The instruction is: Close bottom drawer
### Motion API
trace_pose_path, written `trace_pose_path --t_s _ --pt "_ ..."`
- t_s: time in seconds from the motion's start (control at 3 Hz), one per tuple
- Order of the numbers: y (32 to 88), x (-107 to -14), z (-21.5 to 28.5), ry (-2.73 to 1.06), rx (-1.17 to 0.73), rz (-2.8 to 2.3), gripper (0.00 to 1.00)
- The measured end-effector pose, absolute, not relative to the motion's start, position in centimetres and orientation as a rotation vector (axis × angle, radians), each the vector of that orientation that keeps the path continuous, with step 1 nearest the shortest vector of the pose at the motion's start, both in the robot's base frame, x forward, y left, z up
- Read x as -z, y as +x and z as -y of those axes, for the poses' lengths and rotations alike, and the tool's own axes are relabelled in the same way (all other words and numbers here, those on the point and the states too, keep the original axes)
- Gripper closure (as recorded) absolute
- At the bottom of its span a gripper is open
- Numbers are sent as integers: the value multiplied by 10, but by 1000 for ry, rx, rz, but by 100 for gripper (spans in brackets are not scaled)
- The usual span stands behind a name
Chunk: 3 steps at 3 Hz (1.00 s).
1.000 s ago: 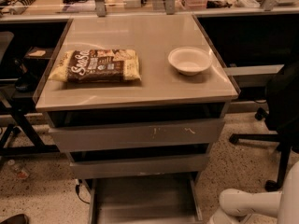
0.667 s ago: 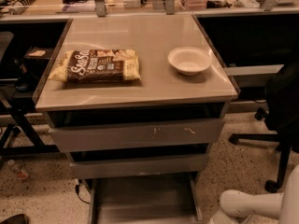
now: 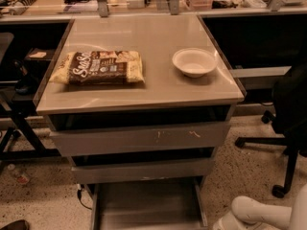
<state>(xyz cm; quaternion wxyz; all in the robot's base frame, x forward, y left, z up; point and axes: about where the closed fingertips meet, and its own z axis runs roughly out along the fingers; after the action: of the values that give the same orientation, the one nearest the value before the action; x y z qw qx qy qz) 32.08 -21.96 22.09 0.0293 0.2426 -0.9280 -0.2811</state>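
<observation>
Here is the grey cabinet [image 3: 144,87], seen from the front and a little above, and low down in the middle sits the bottom drawer [image 3: 148,205]. It is pulled well out toward the camera, a shallow grey tray with thin rails on both sides, and its near end reaches the lower edge of the view. Above it the middle drawer [image 3: 144,170] stands out a little less, with a dark gap over its front. Higher again comes the wide top drawer [image 3: 139,138], with pale scratch marks right of centre on its face and another dark gap under the cabinet top. On the top surface a brown and yellow snack bag [image 3: 98,67] lies flat on the left side, and a white bowl [image 3: 194,62] stands upright on the right, well apart from the bag. Down in the lower right corner a white, rounded part of the robot arm [image 3: 259,213] shows just beside the open drawer's right rail, not touching it. The gripper is out of frame, somewhere beyond that corner, so whether it is open or closed I cannot tell. A black office chair [image 3: 288,109] stands to the right on the speckled floor [image 3: 43,200], and a cluttered desk [image 3: 57,6] runs across behind the cabinet.
</observation>
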Motion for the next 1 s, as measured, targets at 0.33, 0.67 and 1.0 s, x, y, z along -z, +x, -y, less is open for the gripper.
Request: trace_pose_path --t_s 0.33,0.67,1.0 --pt "339 -201 224 688 904 2912 100" --pt "346 -182 222 655 923 2918 100" --pt "347 -184 222 653 924 2922 100"
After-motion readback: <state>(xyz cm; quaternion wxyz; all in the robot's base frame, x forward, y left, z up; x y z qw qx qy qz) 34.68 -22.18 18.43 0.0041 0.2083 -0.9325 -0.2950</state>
